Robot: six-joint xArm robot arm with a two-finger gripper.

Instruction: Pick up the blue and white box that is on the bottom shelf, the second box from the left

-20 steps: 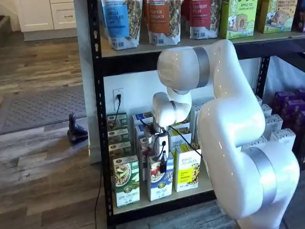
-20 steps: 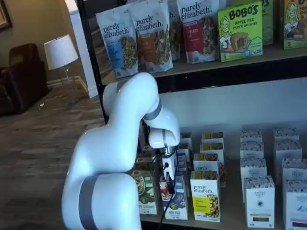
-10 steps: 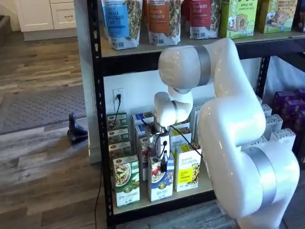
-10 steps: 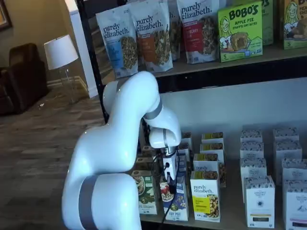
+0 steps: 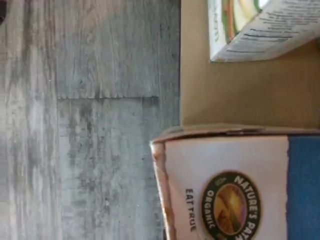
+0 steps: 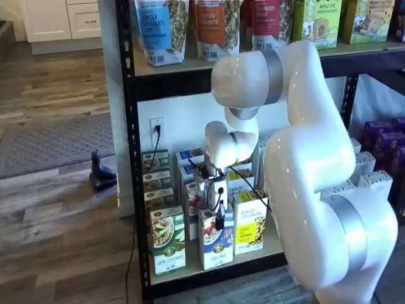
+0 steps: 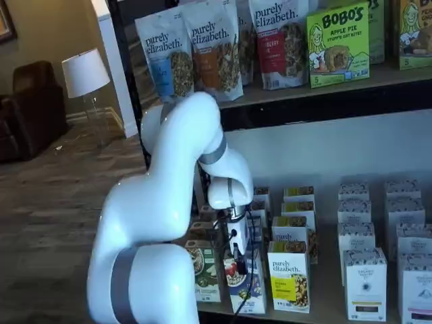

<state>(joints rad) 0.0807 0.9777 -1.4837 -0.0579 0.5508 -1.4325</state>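
Observation:
The blue and white box [image 6: 215, 244] stands at the front of the bottom shelf [image 6: 190, 271], between a green-and-white box [image 6: 168, 239] and a yellow box [image 6: 250, 223]. It leans slightly out of line with them in both shelf views. My gripper [image 6: 217, 218] comes down from above, its black fingers shut on the box's top edge. In a shelf view the gripper [image 7: 237, 253] grips the tilted blue and white box [image 7: 244, 287]. The wrist view looks down the box's white and blue face [image 5: 235, 190], with the beige shelf board [image 5: 240, 95] beside it.
More rows of the same small boxes stand behind the front ones. White boxes [image 7: 364, 283] and purple boxes [image 6: 383, 136] fill the shelf's right side. Pouches and green boxes [image 7: 337, 44] sit on the higher board. My white arm [image 6: 310, 164] stands before the rack; grey wood floor [image 5: 100, 125] lies below.
The fingers have closed on the top of the blue and white box. The box has since tilted and shifted a little out of its row, and the arm's elbow has risen.

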